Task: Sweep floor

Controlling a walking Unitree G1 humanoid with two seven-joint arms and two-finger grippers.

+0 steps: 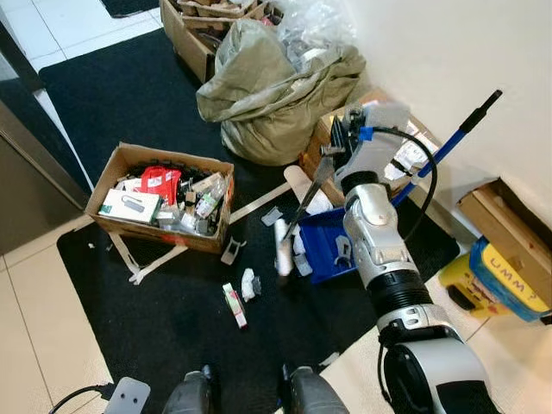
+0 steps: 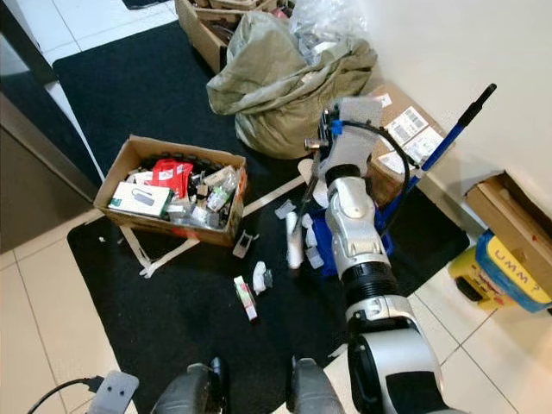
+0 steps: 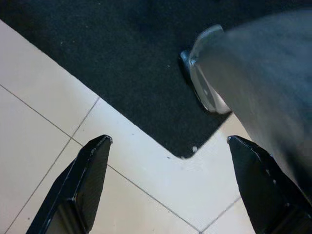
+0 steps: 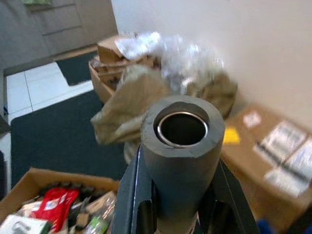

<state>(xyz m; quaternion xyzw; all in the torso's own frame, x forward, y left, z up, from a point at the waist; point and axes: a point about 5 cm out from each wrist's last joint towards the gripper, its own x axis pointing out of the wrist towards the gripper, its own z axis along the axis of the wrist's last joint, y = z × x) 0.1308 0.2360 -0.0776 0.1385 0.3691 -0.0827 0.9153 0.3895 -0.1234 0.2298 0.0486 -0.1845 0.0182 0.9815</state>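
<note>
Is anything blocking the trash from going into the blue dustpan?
Nothing visible. The scraps lie on the black mat right beside the blue dustpan, where the right gripper holds the broom handle.

Head stereo pair looks down, sharing black mat; wrist cameras close.

"UMM" in black letters on yellow container lid.

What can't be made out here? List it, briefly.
Blue dustpan: inside mostly hidden behind the right arm, eye views.
Yellow box: cut off by the frame edge, eye views.
Grey handle: lower end hidden within the right gripper, right wrist view.
Grey shape: blurred, left wrist view.
</note>
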